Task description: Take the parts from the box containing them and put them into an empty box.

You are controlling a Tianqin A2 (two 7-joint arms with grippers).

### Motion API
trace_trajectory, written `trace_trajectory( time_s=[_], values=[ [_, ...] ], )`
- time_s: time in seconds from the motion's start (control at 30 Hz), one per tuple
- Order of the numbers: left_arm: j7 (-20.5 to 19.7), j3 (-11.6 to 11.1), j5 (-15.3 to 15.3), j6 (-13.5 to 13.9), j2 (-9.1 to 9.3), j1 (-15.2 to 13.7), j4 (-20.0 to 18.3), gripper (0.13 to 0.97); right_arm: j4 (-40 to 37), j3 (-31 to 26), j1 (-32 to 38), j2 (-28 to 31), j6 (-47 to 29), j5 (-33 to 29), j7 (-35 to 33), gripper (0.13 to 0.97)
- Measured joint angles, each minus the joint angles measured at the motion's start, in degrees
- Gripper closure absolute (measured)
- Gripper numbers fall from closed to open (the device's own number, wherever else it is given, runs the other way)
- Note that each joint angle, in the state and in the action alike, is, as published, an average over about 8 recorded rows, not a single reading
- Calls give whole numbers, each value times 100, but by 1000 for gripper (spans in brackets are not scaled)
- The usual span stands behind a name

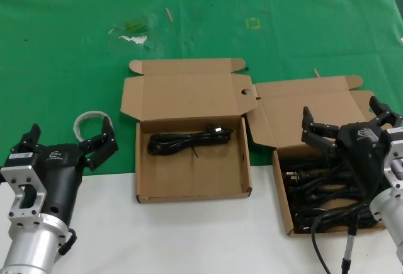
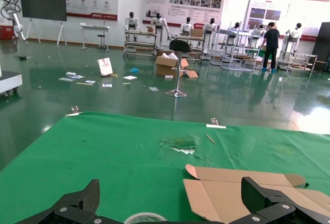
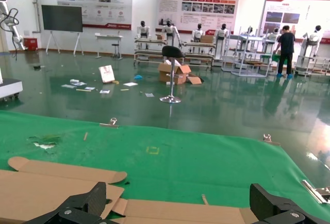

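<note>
Several black coiled power cables (image 1: 321, 186) lie piled in the skewed cardboard box (image 1: 282, 189) at the right, its lid (image 3: 170, 216) folded back. My right gripper (image 1: 349, 119) (image 3: 179, 193) hovers open over the far part of that box, with nothing between its fingers. The squarer cardboard box (image 1: 189, 195) in the middle holds one black cable bundle (image 1: 189, 140) near its far wall. My left gripper (image 1: 66, 138) (image 2: 171, 190) stands open and empty at the left, away from both boxes.
A pale translucent loop (image 1: 85, 119) (image 2: 139, 218) lies on the green cloth (image 1: 63, 53) just beyond the left gripper. The middle box's lid (image 2: 242, 193) stands open toward the back. White table surface (image 1: 189, 236) runs along the front edge.
</note>
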Motion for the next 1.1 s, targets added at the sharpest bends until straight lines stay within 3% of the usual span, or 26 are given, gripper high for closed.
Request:
trace_trajectory(
  time_s=[1.1],
  values=[
    [-2, 0, 0, 0, 0, 0, 0, 132, 0, 0, 0, 0, 0, 0, 0, 129]
  ],
)
